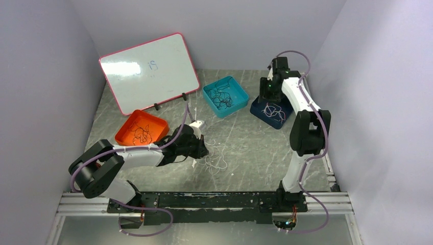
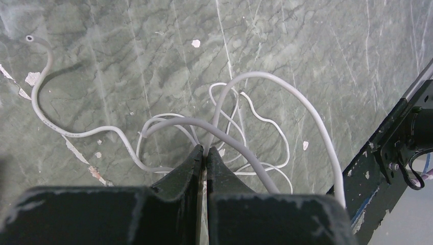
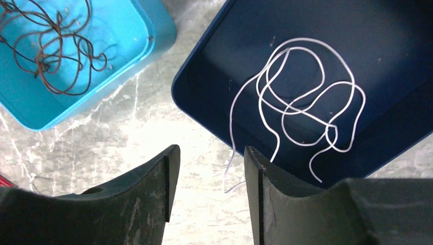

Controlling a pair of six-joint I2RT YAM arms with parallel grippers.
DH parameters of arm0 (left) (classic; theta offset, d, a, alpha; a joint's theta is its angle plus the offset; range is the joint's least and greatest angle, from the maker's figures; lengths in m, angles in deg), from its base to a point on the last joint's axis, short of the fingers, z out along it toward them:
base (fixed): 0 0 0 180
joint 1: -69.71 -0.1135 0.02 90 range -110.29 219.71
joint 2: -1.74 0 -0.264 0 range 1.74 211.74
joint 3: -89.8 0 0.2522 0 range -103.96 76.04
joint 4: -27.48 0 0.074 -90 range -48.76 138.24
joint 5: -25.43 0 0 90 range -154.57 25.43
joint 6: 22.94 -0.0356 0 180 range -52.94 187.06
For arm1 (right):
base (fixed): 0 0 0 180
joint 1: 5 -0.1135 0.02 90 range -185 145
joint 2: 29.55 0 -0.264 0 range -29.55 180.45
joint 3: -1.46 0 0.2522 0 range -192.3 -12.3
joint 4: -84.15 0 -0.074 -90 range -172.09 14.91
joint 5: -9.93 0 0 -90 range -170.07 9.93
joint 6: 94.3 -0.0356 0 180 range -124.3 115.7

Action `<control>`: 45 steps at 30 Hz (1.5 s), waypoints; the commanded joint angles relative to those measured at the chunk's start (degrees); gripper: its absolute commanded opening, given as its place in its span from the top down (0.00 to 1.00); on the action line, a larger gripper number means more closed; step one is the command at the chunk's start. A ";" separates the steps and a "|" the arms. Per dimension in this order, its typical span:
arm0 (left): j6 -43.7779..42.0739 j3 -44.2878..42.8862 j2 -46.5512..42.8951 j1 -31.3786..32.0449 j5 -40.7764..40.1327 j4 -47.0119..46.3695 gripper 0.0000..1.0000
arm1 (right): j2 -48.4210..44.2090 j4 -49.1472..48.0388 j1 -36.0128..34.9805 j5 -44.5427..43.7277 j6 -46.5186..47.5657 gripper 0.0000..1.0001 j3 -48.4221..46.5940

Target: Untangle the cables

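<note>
A tangle of white cables [image 1: 214, 159] lies on the green marbled table in front of the left arm; it fills the left wrist view [image 2: 240, 127]. My left gripper [image 2: 205, 151] is shut on one white cable at the near edge of that tangle. A loose white cable [image 3: 301, 97] lies in the dark blue tray [image 3: 214, 46], one end hanging over its near wall onto the table. My right gripper [image 3: 212, 153] is open and empty, just above that tray's near edge. Dark cables lie in the teal tray [image 1: 224, 95] and the orange tray [image 1: 141, 127].
A whiteboard [image 1: 149, 71] with a pink frame leans at the back left. The teal tray also shows in the right wrist view [image 3: 76, 61], left of the blue tray. The black base rail [image 1: 214, 200] runs along the near edge. Grey walls close in both sides.
</note>
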 commanded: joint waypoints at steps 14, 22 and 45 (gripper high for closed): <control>-0.65 -0.95 0.82 0.28 1.72 -1.57 0.93 | 3.87 5.25 -0.71 -3.86 2.65 0.60 0.22; -0.59 -1.06 0.38 0.29 0.78 -1.17 0.93 | 2.60 -0.80 -0.63 -10.31 1.66 0.95 0.88; -0.91 -1.93 0.52 0.29 1.38 -0.63 0.93 | 2.59 9.88 -0.55 -16.21 2.45 0.52 -2.43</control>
